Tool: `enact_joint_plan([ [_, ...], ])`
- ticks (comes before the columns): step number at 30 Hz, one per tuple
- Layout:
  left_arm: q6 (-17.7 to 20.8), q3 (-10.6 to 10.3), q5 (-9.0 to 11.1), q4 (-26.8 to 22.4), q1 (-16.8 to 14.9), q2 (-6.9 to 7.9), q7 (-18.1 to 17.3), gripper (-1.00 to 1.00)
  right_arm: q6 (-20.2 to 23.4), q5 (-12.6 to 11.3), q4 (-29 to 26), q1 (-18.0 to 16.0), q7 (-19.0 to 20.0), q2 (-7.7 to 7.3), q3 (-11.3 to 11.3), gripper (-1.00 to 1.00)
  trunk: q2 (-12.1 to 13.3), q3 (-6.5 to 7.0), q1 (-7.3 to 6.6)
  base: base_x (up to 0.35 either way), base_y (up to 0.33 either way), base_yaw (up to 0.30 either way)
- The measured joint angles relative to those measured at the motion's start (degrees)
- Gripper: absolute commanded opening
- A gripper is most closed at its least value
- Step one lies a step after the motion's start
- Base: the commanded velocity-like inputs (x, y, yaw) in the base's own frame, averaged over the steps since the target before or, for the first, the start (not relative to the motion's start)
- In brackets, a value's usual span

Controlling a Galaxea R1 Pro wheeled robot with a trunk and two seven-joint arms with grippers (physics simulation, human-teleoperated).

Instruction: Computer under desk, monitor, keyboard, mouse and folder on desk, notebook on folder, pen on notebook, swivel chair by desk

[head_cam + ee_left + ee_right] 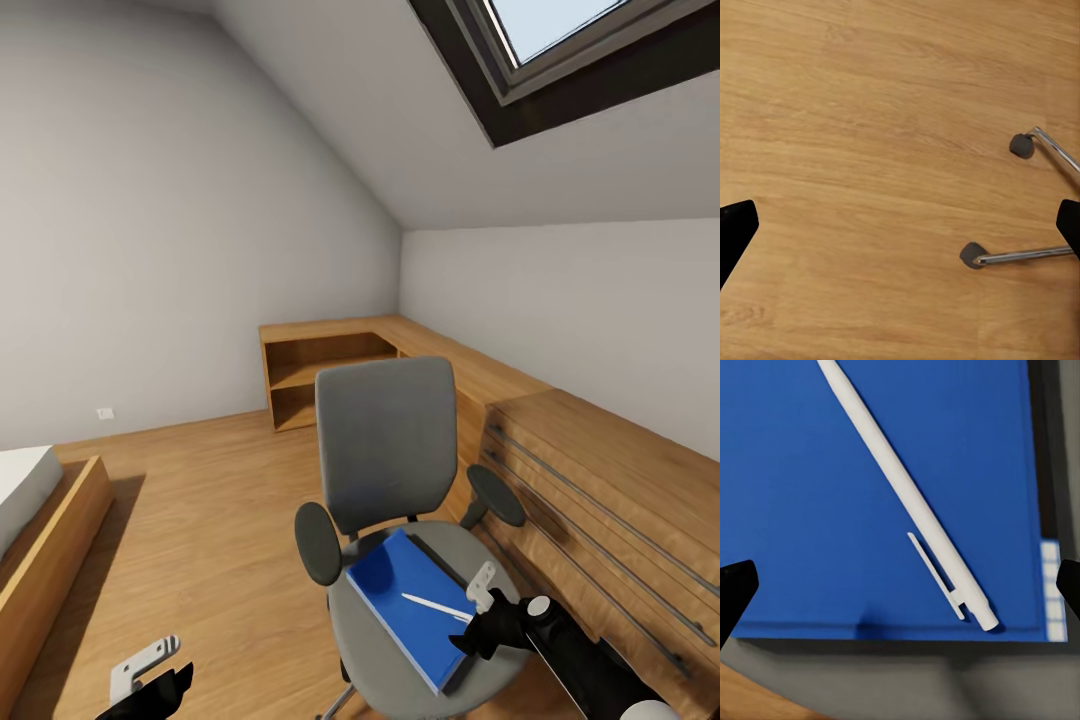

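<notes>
Lying on the chair (400,500) seat, the folder (415,605) is carrying the pen (437,606) near its front edge, under the right end effector (476,612).

Hanging spread, the left end effector (900,232) is facing floor (870,112).

Spreading wide, the right end effector (900,592) is hovering over the pen (907,495).

Right hand (484,600) forward, fingers spread; left hand (150,668) low, fingers apart
</notes>
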Motion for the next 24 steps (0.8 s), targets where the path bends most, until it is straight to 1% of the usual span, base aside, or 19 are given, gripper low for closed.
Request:
enact_joint_plan([
  [6,0.0,-0.06,0.1,0.26,0.0,0.0,0.04,1.0,0.0,0.0,0.0,0.0,0.0,0.04,0.05,1.0,0.0,0.0,0.0,0.015,0.0,0.0],
  [15,-0.04,-0.12,-0.18,2.0,0.0,0.03,0.12,1.0,-0.02,0.08,0.0,0.0,0.0,0.08,0.06,1.0,0.0,0.0,-0.01,0.161,0.0,0.0],
  [24,-0.01,-0.03,-0.27,2.19,0.0,0.06,0.19,1.0,0.0,0.1,0.0,0.0,-0.01,0.09,0.06,1.0,0.0,0.0,0.0,0.032,0.0,0.0],
])
